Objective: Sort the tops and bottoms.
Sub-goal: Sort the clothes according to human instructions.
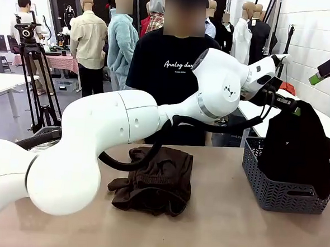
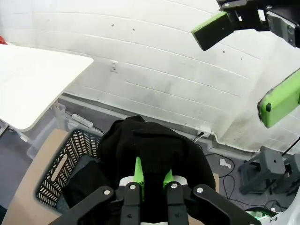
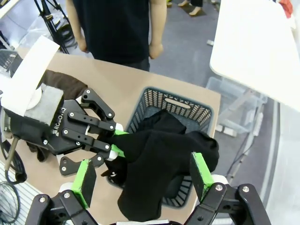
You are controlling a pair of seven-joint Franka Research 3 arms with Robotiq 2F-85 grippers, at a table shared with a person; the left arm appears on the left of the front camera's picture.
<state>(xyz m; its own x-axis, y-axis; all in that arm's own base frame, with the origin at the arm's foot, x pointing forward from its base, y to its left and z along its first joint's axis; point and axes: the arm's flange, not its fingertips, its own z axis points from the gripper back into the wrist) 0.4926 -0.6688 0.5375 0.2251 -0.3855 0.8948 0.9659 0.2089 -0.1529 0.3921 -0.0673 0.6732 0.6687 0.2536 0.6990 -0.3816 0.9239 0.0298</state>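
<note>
Dark brown fleece garment (image 1: 153,179): heaped mid-table; judged soft and light, best pinched at a raised fold.
Left gripper (image 2: 152,176): clamped on limp black fabric garment (image 2: 150,145), which hangs over the grey plastic lattice basket (image 1: 281,195) at the table's right end.
Right gripper (image 3: 144,176): jaws apart, empty.

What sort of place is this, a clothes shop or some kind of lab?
Probably a robotics lab, not a shop: a white robot arm works over a plain table, a camera tripod stands behind, and the wall is bare white brick.
</note>
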